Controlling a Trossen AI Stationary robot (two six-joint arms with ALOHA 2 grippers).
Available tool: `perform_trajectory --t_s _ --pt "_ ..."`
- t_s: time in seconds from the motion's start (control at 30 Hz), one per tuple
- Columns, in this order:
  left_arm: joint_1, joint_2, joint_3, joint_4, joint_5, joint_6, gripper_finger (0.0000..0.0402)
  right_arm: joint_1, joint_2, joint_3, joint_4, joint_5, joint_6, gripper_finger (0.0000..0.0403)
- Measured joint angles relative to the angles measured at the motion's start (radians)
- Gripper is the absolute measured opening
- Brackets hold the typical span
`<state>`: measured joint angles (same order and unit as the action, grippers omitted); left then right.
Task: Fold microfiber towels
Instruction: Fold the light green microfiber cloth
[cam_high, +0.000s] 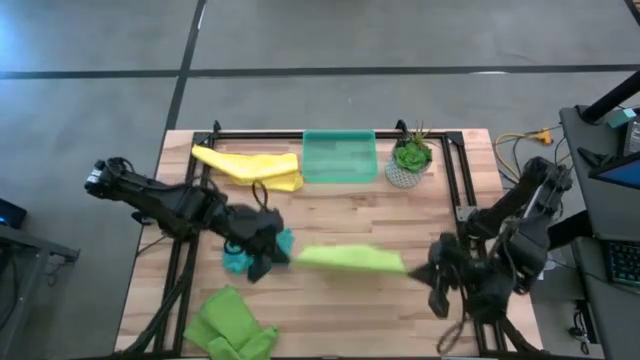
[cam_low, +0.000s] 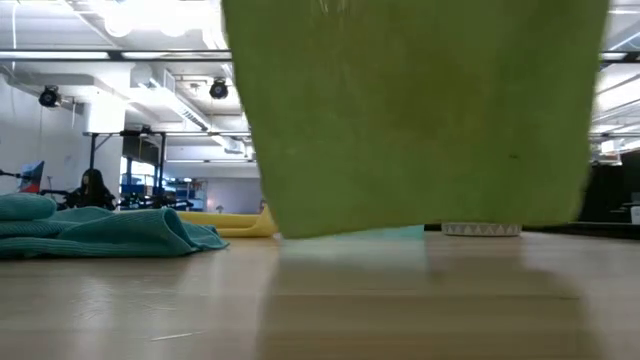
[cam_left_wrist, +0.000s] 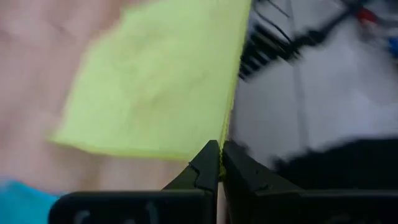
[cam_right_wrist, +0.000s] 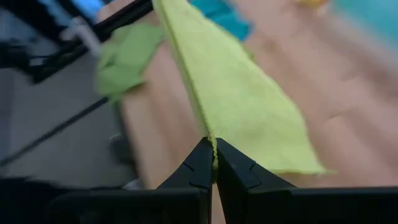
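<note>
My left gripper (cam_high: 268, 250), at about 8 o'clock of table centre, is clenched on one corner of the soft lime-green microfiber towel (cam_high: 350, 259). That towel hangs stretched in the air over mid-table, lower edge just off the wood, likely so it drops flat for folding. The crumpled teal-blue microfiber cloth (cam_high: 240, 260) sits right beside my left gripper. A second lime-green cloth (cam_high: 230, 325) is bunched at 7 o'clock, waiting. The long yellow microfiber cloth (cam_high: 250, 165) lies at 11, touching the translucent green rectangular tray (cam_high: 340, 157) at 12. My right gripper (cam_high: 425, 270), at 4 o'clock, pinches the opposite corner, keeping the span taut.
</note>
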<state>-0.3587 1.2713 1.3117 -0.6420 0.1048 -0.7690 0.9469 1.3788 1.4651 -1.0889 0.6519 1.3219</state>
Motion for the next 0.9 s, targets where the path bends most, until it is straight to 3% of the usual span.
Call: perform_trajectory --t_s 0.17,0.3,0.47,0.9 --pt "-0.051 0.015 -0.006 0.060 0.033 -0.085 0.0000 0.062 0.054 0.000 0.112 -0.048 0.064 0.0008" --pt "-0.039 0.052 -0.018 0.044 -0.063 0.020 0.0000 0.060 0.084 -0.014 0.021 -0.053 0.103 0.0008" --pt "0.010 0.145 -0.073 0.047 -0.125 0.148 0.0000 0.017 0.106 -0.104 -0.060 -0.056 0.151 0.0008" --pt "0.077 0.348 -0.143 0.078 -0.250 0.266 0.0000 -0.143 0.092 -0.396 0.005 -0.057 0.118 0.0008"
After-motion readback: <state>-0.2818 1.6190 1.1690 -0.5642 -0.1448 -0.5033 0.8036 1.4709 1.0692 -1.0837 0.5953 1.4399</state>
